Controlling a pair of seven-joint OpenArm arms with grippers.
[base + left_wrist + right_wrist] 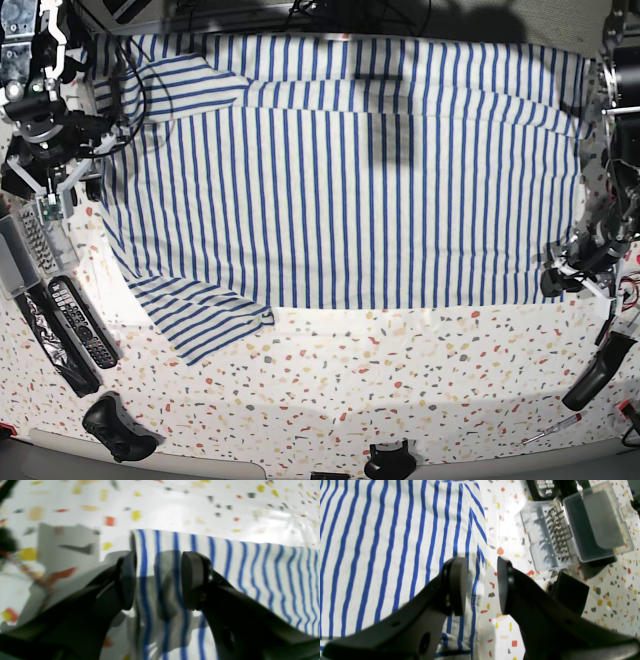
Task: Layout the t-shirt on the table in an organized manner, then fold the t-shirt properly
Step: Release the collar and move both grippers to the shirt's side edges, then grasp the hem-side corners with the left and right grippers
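Note:
The white t-shirt with blue stripes (340,180) lies spread flat on the speckled table (400,380), one sleeve angled out at the lower left. My left gripper (565,275) is at the shirt's lower right corner. In the left wrist view it (158,580) is open, its jaws astride the cloth's corner (262,575) on the table (175,505). My right gripper (70,175) is at the shirt's left edge. In the right wrist view it (482,585) is open, one finger over the shirt (382,542) and one over bare table (615,600).
A clear plastic box of bits (552,535) lies close beside the right gripper. Remote controls (80,320) and a black game controller (118,428) lie at the front left. A screwdriver (548,432) and a black object (592,378) lie at the front right.

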